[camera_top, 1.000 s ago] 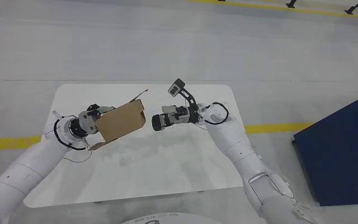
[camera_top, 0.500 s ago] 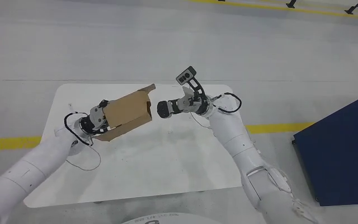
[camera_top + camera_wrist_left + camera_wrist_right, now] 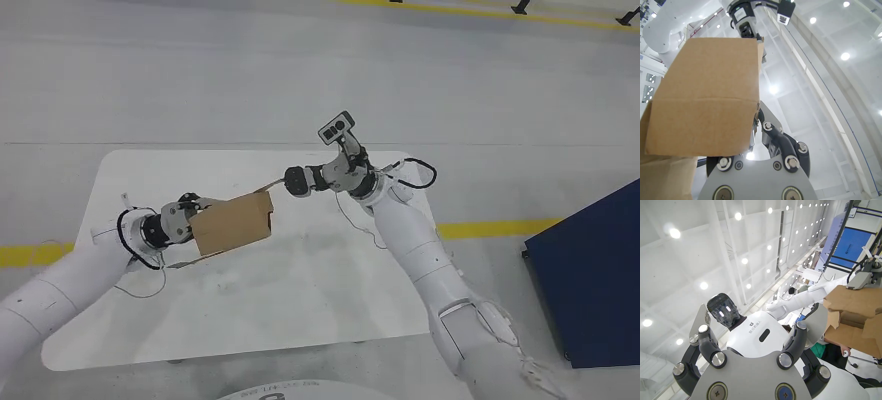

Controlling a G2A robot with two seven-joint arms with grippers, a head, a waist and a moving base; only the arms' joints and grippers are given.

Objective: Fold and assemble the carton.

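A brown cardboard carton (image 3: 235,222) is held above the white table (image 3: 330,290), left of its middle, with flaps loose at both ends. My left gripper (image 3: 200,216) is shut on the carton's left end; in the left wrist view the carton (image 3: 706,91) hides one finger of that gripper (image 3: 755,123). My right gripper (image 3: 293,181) hovers at the carton's far right corner, beside a raised flap (image 3: 270,186). In the right wrist view its fingers (image 3: 701,317) stand wide open, and the carton's open end (image 3: 851,323) lies just outside one finger.
A thin cable (image 3: 150,285) trails on the table under the left arm. A dark blue block (image 3: 590,270) stands on the floor to the right of the table. A yellow floor line (image 3: 490,228) runs behind the table.
The right gripper has moved toward the far side of the table, up to the carton's raised flap. The left arm has swung the carton right, then lowered it slightly.
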